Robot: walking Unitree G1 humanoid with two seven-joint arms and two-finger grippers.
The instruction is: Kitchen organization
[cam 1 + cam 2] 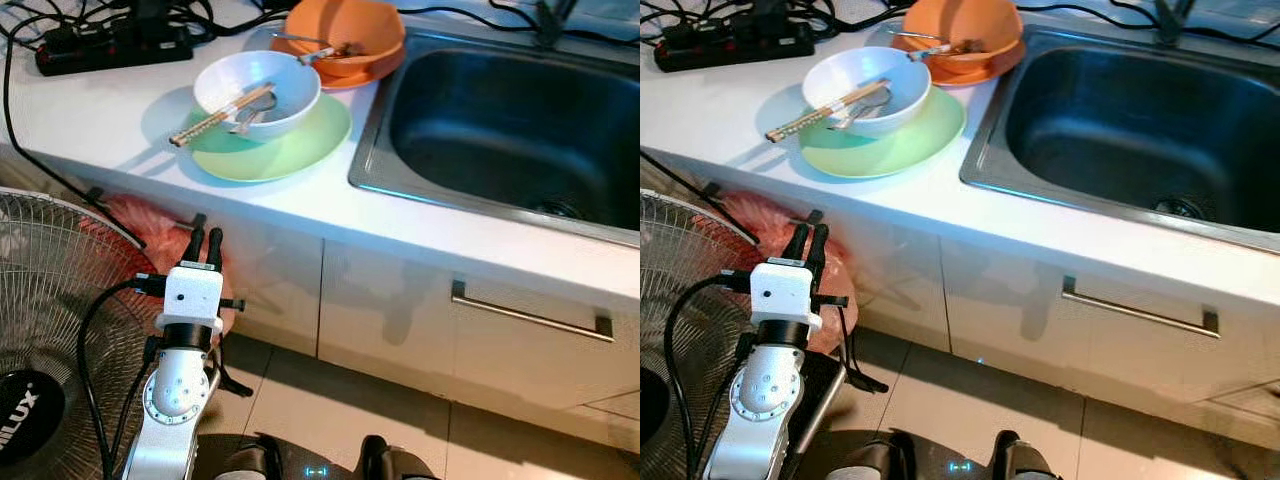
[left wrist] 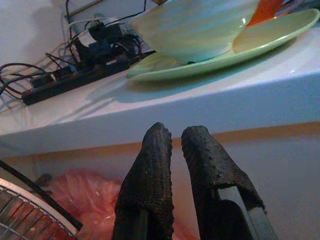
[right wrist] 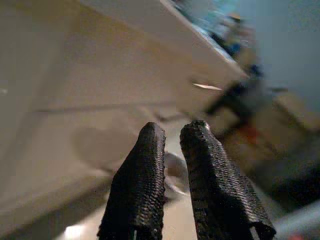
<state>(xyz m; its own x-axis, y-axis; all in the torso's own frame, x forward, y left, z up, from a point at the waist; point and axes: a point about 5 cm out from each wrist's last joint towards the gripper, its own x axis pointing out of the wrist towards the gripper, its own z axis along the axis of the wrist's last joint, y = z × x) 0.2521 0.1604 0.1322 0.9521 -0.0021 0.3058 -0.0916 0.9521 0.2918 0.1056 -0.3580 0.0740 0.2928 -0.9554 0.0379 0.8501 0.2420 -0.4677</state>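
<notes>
**A:** Start at the left. What's down there?

**B:** A wire-caged fan (image 1: 45,300) stands on the floor, with a pinkish-red plastic bag (image 1: 160,235) behind it against the cabinet front. The left claw (image 1: 205,240) is raised in front of that bag, below the counter (image 1: 120,130) edge, pointing up toward it. Its two black fingers (image 2: 150,175) sit close together with only a thin slit between them, and they hold nothing.

**A:** And on the counter itself?

**B:** At the far left back there's a black power strip (image 1: 110,45) with a tangle of black cords. Next comes a pale green plate (image 1: 285,150) with a white bowl (image 1: 258,92) standing on it. A pair of chopsticks (image 1: 220,115) lies across the bowl, one end poking out over the rim toward the left, and a metal spoon (image 1: 247,120) rests inside.

**A:** Anything behind that?

**B:** An orange bowl (image 1: 345,35) on an orange plate (image 1: 350,75), just beyond the white bowl and beside the sink's corner. Some cutlery lies in it; I can't tell exactly what.

**A:** Then the sink?

**B:** Yes, a steel sink (image 1: 500,130) set into the counter to the right of the dishes, with the drain (image 1: 560,208) in its near right part. Under it, the cabinet drawer carries a long metal handle (image 1: 530,315).

**A:** The right claw?

**B:** The right claw (image 3: 172,150) is seen from its wrist, low by the cabinet fronts in a blurred picture. Its fingers are nearly together and hold nothing.
</notes>
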